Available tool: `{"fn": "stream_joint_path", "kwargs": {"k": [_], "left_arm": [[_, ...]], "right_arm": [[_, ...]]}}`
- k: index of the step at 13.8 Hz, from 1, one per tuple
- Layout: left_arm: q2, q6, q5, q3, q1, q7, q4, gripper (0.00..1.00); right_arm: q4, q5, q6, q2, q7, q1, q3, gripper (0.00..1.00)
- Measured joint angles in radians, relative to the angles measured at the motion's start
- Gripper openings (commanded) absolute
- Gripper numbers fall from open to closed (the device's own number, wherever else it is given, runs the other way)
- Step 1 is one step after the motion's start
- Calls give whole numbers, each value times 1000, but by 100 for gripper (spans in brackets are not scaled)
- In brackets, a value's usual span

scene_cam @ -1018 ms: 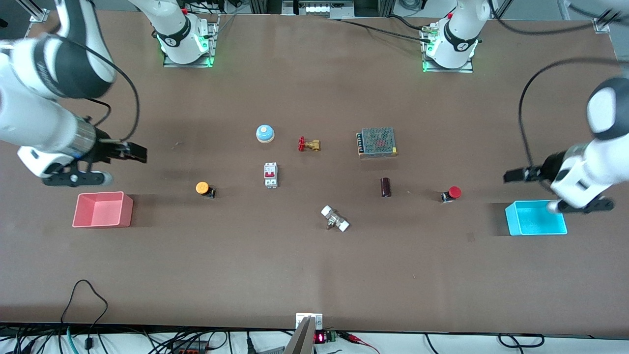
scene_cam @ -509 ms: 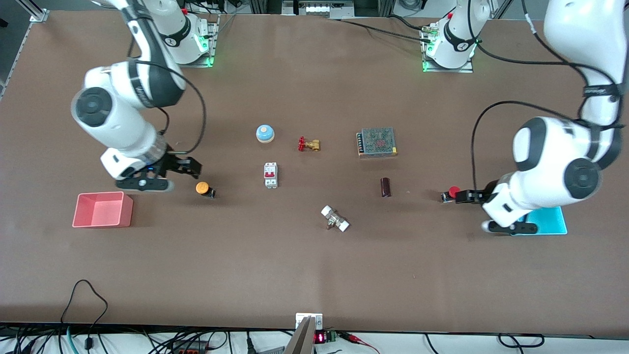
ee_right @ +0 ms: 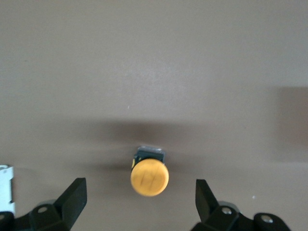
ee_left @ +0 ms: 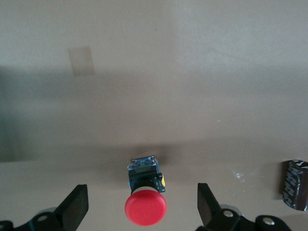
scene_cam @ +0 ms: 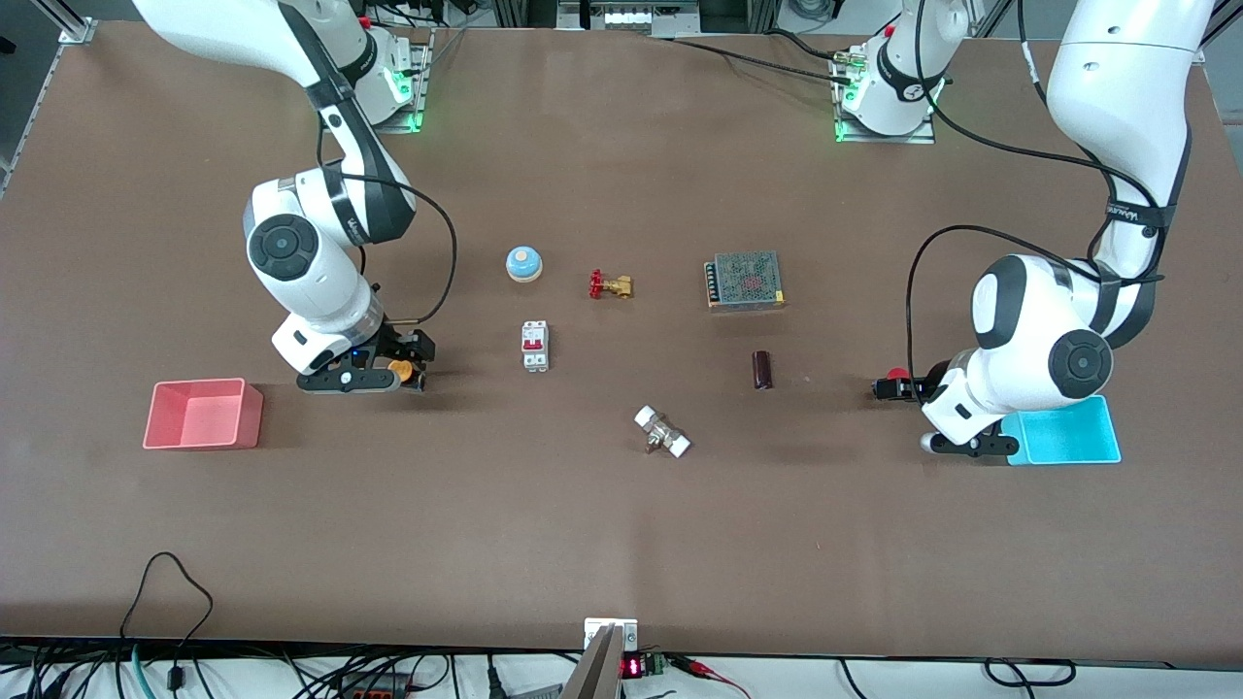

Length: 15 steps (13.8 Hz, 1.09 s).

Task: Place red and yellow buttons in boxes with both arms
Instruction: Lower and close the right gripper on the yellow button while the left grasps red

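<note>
Yellow button (ee_right: 149, 177) is straddled by wide-open right claw (ee_right: 139, 202); red button (ee_left: 146, 208) likewise by left claw (ee_left: 143, 204), both lined up for gripping.

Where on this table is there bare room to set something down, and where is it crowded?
Bare: the wide strip nearer the front camera than the pink-red box, white-ended fitting and cyan box; also the band between the arm bases and the blue dome. Crowded: the middle, around the breaker, brass valve and mesh-topped unit.
</note>
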Motion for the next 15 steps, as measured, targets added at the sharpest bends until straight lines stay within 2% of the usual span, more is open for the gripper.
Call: {"fn": "stream_joint_path", "kwargs": {"k": [5,8,9,13,15], "left_arm": [[2,0,0,0,-2,-65,-41,100],[2,0,0,0,-5,-74,-56,100],[2,0,0,0,-5,-75,-62,97],[3,11,0,0,-6,-75,-66,44],[3,12,0,-1,-6,-75,-66,30]], "right_arm": [[9,-6,23,22,-13,-24,-7,100],[10,27,5,37,-27,-38,-8,100],[12,32,5,46,-29,-37,-8,100],[27,34,4,83,-30,-33,-4,100],[32,34,4,91,-31,-33,-4,100]]}}
